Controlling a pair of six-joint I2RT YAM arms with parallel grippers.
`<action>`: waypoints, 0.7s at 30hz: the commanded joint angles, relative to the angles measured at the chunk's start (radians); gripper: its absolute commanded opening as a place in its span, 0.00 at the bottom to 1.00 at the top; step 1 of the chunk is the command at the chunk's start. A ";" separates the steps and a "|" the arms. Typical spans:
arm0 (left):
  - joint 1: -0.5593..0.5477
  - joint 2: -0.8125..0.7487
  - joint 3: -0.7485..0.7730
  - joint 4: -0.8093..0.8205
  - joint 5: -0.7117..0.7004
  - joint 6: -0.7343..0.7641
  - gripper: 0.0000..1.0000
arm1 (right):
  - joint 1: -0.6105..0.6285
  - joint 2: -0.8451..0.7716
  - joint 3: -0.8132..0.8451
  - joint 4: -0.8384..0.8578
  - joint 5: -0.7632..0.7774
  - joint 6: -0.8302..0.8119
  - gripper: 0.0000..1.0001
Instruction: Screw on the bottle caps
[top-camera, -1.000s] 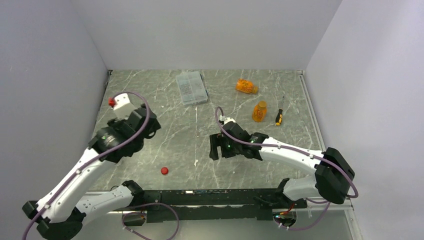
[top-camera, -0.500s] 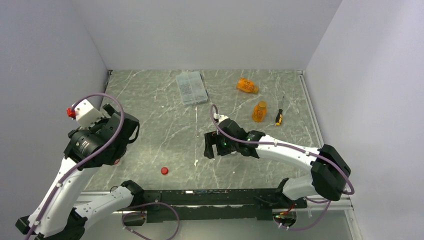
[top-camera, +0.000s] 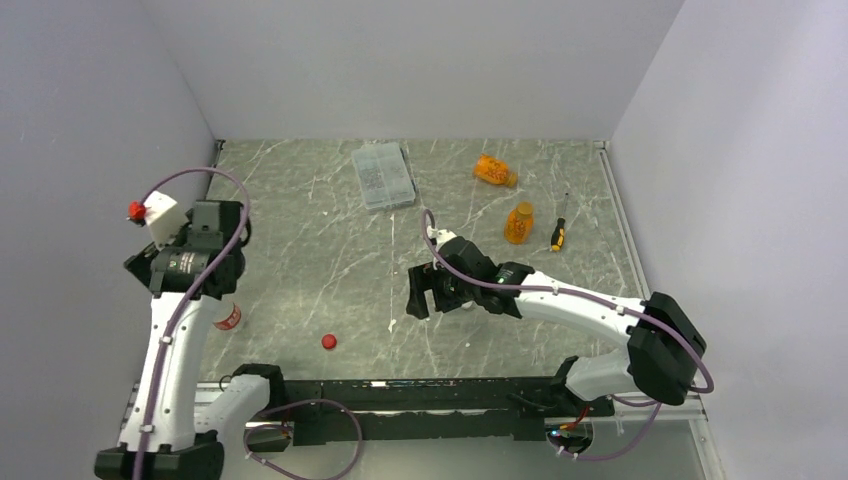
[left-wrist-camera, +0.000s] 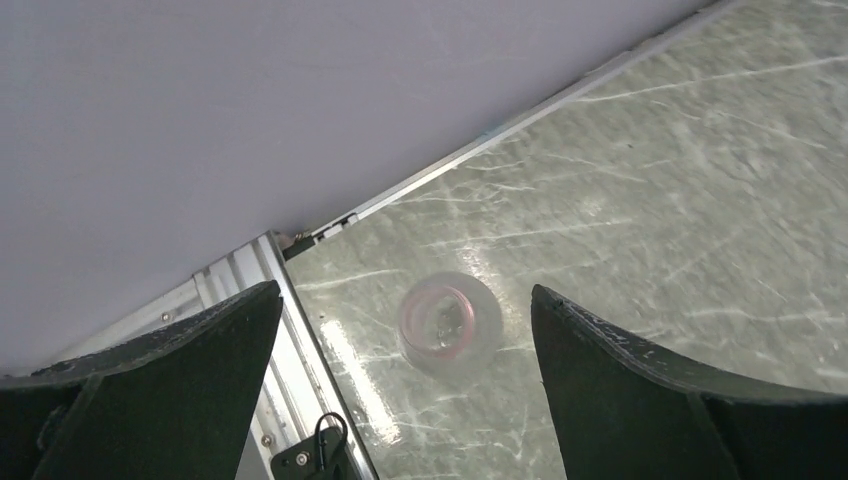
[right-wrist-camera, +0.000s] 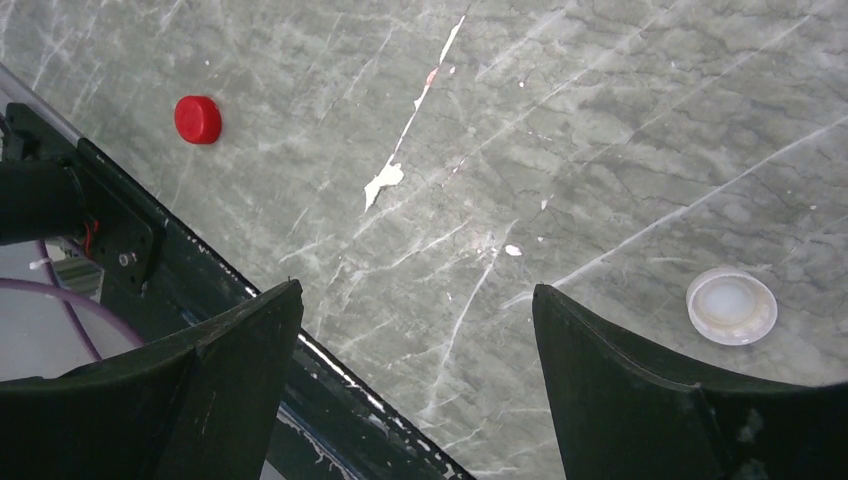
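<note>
A clear bottle (top-camera: 228, 318) with a red label stands uncapped at the near left. In the left wrist view the bottle (left-wrist-camera: 450, 325) shows from above, far below my left gripper (left-wrist-camera: 405, 292), which is open and empty. A red cap (top-camera: 328, 341) lies near the front edge. My right gripper (top-camera: 428, 293) hovers open and empty over mid-table. Its wrist view holds the red cap (right-wrist-camera: 197, 119) to the upper left and a whitish cap (right-wrist-camera: 731, 305) just right of the right gripper (right-wrist-camera: 417, 288). One orange bottle (top-camera: 518, 222) stands upright; another (top-camera: 495, 171) lies on its side.
A flat clear compartment box (top-camera: 383, 175) lies at the back centre. A screwdriver (top-camera: 558, 235) lies right of the upright orange bottle. Walls close in the left, back and right sides. The black base rail (right-wrist-camera: 120, 235) runs along the front edge.
My left arm has swung back to the left, uncovering the clear bottle. My right gripper has shifted slightly left. Both grippers stay open.
</note>
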 joint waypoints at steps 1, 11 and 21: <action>0.202 -0.016 -0.026 0.227 0.213 0.219 0.99 | 0.003 -0.054 -0.016 0.034 0.000 -0.022 0.87; 0.246 0.024 -0.089 0.293 0.317 0.213 0.88 | 0.004 -0.083 -0.023 0.029 0.025 -0.036 0.86; 0.246 0.033 -0.171 0.280 0.305 0.165 0.71 | 0.003 -0.071 -0.031 0.053 0.018 -0.040 0.85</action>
